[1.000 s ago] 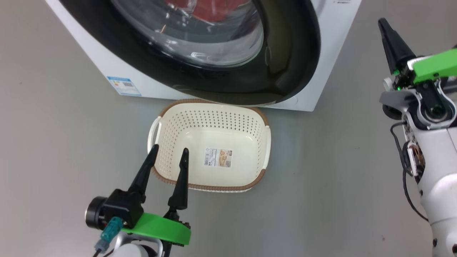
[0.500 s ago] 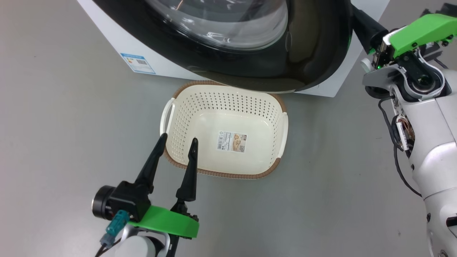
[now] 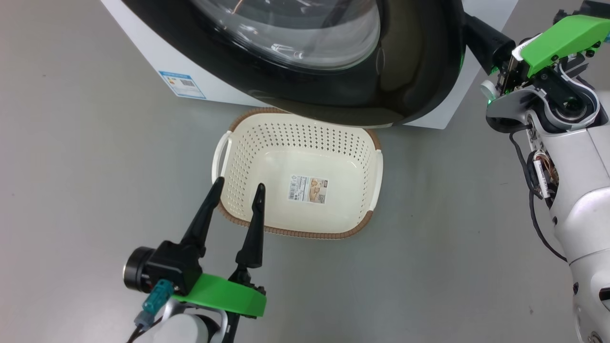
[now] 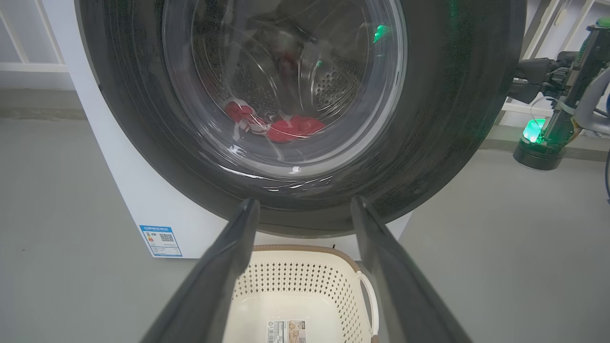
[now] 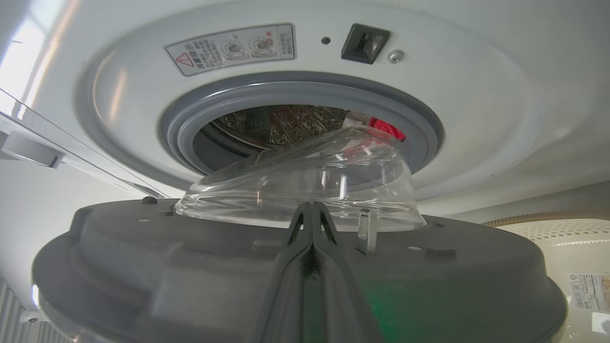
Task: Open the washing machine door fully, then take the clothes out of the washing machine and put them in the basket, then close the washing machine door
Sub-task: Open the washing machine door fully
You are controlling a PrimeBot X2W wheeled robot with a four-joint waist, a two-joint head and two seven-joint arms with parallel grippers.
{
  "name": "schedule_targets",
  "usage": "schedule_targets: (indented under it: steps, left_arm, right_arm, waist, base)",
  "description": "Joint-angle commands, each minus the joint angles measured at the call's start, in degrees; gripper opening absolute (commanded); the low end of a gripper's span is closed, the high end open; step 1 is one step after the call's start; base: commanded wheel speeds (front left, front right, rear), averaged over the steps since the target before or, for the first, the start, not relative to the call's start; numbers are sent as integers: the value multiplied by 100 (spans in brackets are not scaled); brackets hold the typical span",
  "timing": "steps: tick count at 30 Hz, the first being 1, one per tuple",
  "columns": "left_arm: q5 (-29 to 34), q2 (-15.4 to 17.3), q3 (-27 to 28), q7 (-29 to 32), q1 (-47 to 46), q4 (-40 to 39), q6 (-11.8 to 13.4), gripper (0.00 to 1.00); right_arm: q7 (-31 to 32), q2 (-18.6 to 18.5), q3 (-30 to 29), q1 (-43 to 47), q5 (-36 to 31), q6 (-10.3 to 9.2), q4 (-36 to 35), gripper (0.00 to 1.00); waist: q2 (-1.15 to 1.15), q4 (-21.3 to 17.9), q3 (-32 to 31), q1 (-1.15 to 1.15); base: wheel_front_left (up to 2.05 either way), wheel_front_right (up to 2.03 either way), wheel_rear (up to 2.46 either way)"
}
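- We are finding the door [image 3: 410, 71] standing only partly open, so the first step is, we judge, unfinished.
- We are holding our right gripper [image 5: 312, 209], fingers clenched together on nothing, behind the door's free edge along its inner face, probably to swing it wider.
- The clothes [image 4: 290, 128] are lying low inside the washing machine [image 4: 138, 190].
- The basket [image 3: 295, 138] is sitting empty on the floor [image 3: 95, 190], tucked under the door, ready to receive them.
- We are hovering our left gripper [image 3: 239, 183], fingers spread and empty, above the basket's near left corner.
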Motion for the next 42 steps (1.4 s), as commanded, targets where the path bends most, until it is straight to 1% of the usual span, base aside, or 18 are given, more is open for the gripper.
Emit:
schedule_targets:
  steps: [1,8,20,27,34,37,42]
  left_arm:
    - [-1,67,169,-69,-128,-114,51,100]
    - [47,67,180,-69,-84,-40,41,100]
    - [119,67,233,-69,84,93,14,100]
    - [157,67,271,-69,217,152,-6,100]
    - [180,67,306,-69,342,186,-32,100]
    - [198,67,312,-69,373,216,-55,100]
    - [201,67,316,-69,415,276,-87,100]
  right_arm:
    - [121,130,88,21,64,22,-180,0]
    - [646,154,146,290,171,22,-264,0]
    - [1282,291,279,905,315,22,-589,0]
    - [1440,375,408,1296,376,22,-807,0]
    - [1513,430,669,1740,503,22,-1052,0]
    - [1525,437,863,1904,612,22,-1176,0]
    - [1364,439,1302,2127,911,22,-1380,0]
  waist:
    - [0,-14,-34,0]
    - [0,-65,-186,0]
    - [0,-180,-534,0]
    - [0,-248,-742,0]
    - [0,-299,-925,0]
    - [0,-307,-985,0]
    - [0,-280,-1073,0]
  base:
    - [0,0,0]
    - [0,0,0]
    - [0,0,0]
    - [0,0,0]
    - [0,0,0]
    - [0,0,0]
    - [0,0,0]
